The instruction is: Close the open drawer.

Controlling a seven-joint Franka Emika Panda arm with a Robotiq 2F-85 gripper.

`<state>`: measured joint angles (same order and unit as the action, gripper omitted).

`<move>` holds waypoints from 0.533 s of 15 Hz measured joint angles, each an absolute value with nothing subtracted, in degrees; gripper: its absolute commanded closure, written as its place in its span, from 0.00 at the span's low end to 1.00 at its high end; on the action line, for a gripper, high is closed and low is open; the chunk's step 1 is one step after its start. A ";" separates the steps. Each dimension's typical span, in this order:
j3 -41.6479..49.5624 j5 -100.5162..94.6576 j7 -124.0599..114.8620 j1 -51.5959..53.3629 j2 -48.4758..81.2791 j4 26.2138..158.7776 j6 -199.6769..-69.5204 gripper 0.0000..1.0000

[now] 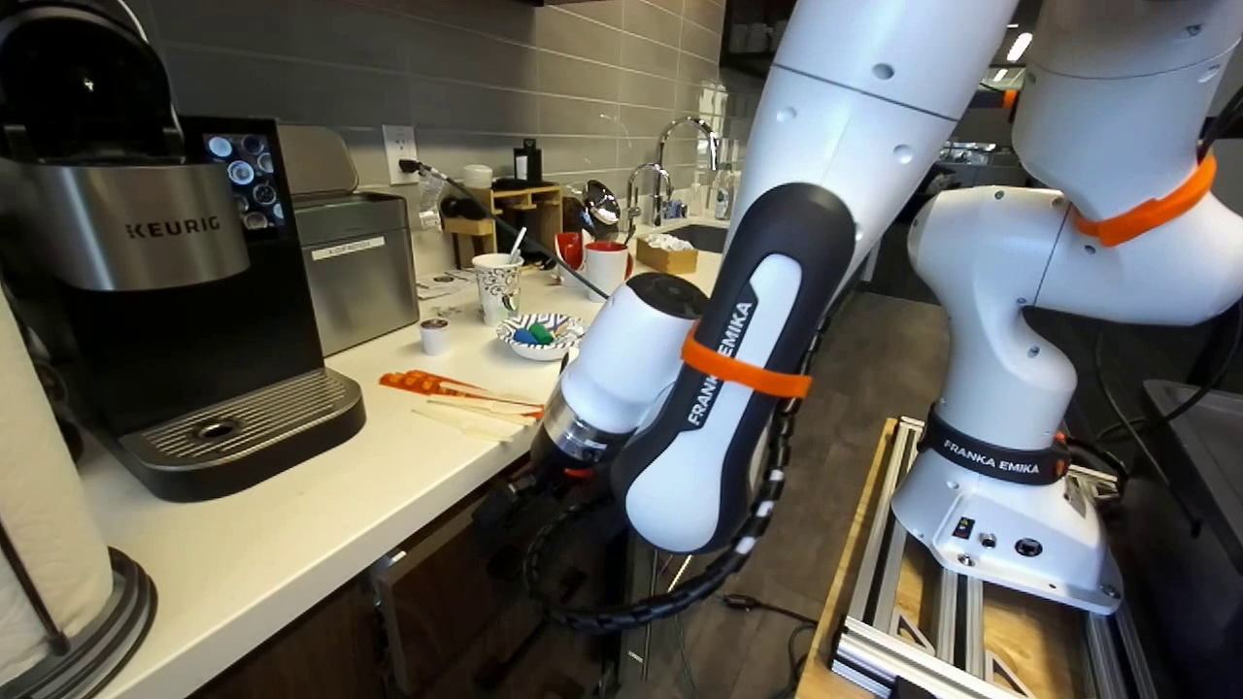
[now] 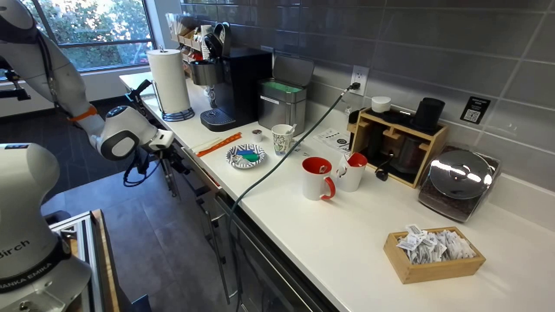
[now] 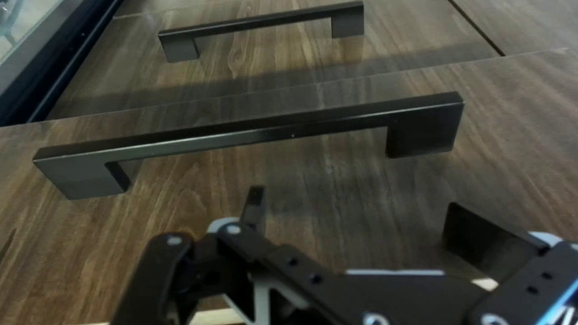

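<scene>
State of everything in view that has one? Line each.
drawer: partly open
gripper: open, jaws apart
metal bin: lid up
coffee maker: top open
cable plug: in the outlet
paper cup: upright, white stick in it
red-lined mugs: upright
wooden box: filled with packets
paper towel roll: upright

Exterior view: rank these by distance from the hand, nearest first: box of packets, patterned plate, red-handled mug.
In an exterior view, from the hand:
1. Patterned plate: leftmost of the three in the picture.
2. Red-handled mug: right of the plate.
3. Box of packets: lower right, well past the mug.
</scene>
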<state>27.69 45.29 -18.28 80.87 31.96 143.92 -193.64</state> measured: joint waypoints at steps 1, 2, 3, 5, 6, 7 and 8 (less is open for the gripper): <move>26.63 45.21 -18.45 79.12 33.54 142.44 -194.60 0.00; 25.92 45.19 -18.56 77.65 35.15 140.97 -194.88 0.00; 25.43 45.19 -18.65 76.44 36.57 139.72 -194.90 0.00; 24.39 45.18 -18.75 74.32 38.13 138.49 -195.08 0.00; 23.72 44.81 -18.71 73.24 37.92 138.51 -195.50 0.00; 22.58 43.97 -18.65 71.76 36.99 138.94 -195.77 0.00; 20.55 43.04 -18.12 69.59 35.31 139.90 -196.11 0.00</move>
<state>20.55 43.04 -18.12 69.59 35.31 139.90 -196.11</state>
